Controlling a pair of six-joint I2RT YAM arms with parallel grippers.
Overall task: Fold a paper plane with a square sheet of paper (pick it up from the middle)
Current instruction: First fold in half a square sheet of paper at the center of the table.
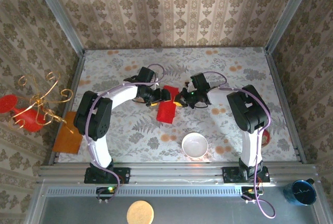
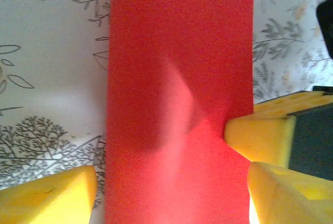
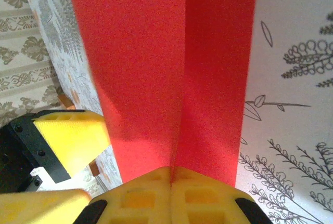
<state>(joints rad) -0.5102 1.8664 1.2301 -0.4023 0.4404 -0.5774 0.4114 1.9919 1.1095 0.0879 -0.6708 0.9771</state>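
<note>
1. Red paper: folded into a long strip and lying near the middle of the patterned table, on the far side of the white bowl.
2. Right gripper: clenched on the strip's right edge. In the right wrist view its two yellow fingers meet, and the paper's crease runs into the seam between them.
3. Left gripper: released. In the left wrist view its fingers stand wide apart, one on each side of the strip.
4. Top view, surroundings: an orange-brown board lies at the table's near left edge. A red ornament with gold wire curls is by the left wall, and a blue cup stands at the near right.
5. Left wrist view: a pale raised bulge shows in the strip's middle, and a right-gripper finger touches the strip's right edge.
6. Right wrist view: one sharp, straight crease runs the length of the paper, and a left-gripper finger stands just beside the strip.
</note>
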